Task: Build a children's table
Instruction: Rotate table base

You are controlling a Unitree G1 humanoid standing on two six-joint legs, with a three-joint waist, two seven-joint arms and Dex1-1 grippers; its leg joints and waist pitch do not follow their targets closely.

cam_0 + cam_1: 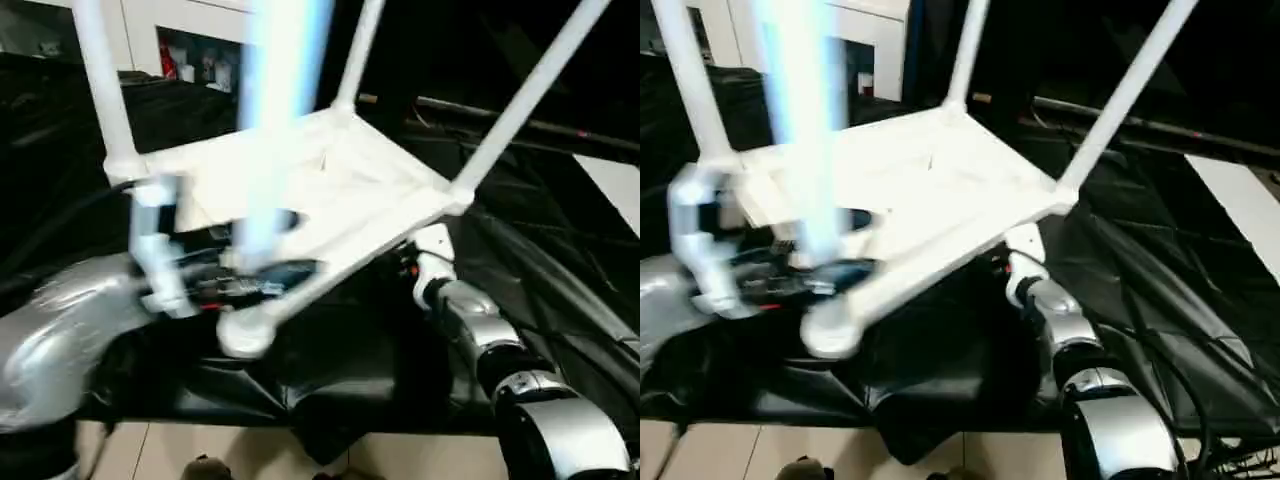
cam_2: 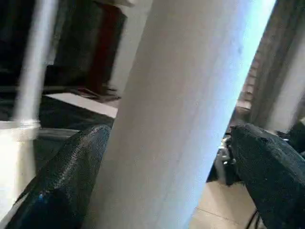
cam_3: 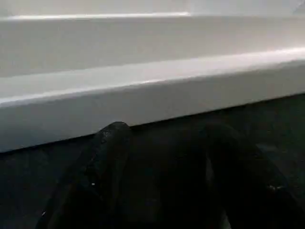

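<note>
The children's table's white tabletop (image 1: 340,180) rests tilted and upside down on the black work surface. Three white legs stand in its corners: (image 1: 100,80), (image 1: 360,50), (image 1: 530,90). A fourth leg (image 1: 280,110), blurred, rises close to the near corner socket (image 1: 245,335). My left gripper (image 2: 167,157) is open around this leg; one finger (image 2: 71,176) lies against it and the other (image 2: 271,167) stands clear. My right gripper (image 3: 167,138) is open just under the tabletop's rim (image 3: 152,81), at the right edge above my right forearm (image 1: 470,320).
Black cloth (image 1: 350,380) covers the work table, with its front edge and tiled floor (image 1: 200,450) just below. A white cabinet (image 1: 170,20) stands at the back left. A flat white board (image 1: 615,190) lies at the far right.
</note>
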